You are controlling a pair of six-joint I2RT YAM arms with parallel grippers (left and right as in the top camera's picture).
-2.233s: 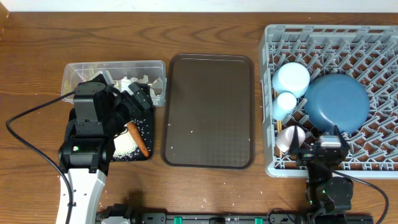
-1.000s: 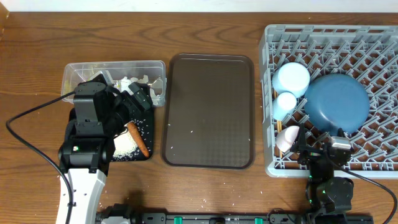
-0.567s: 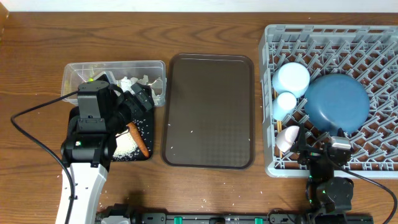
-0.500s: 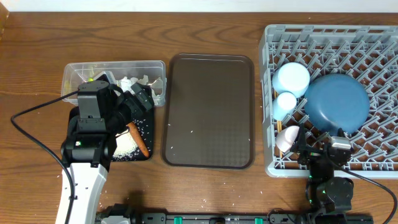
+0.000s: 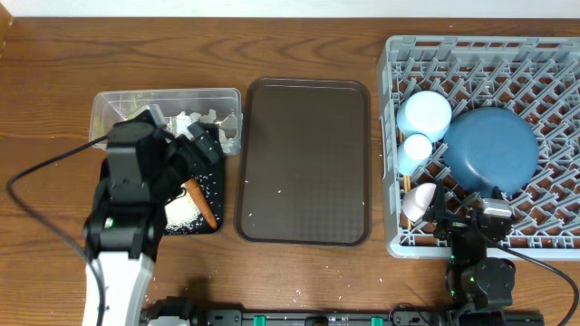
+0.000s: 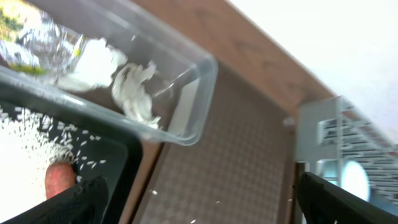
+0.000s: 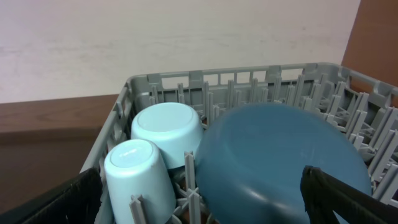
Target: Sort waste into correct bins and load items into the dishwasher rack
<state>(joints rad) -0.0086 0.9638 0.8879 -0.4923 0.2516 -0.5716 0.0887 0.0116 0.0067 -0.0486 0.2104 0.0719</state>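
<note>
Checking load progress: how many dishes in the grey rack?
4, all in the grey plastic pegged rack: pale-blue bowl at left, light-blue cup beside it, large round dark-blue dish to their right, pinkish-white cup near the front-left corner. Something could hide under the dish.

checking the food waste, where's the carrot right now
In the overhead view the carrot lies in the black tray on the left, beside the rice pile, with the clear tub just behind.

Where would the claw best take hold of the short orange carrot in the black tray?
Probably mid-length, from straight above: the short orange carrot lies flat and slanted in the shallow black rectangular tray amid loose white rice grains, so closing across its narrow width suits it.
</note>
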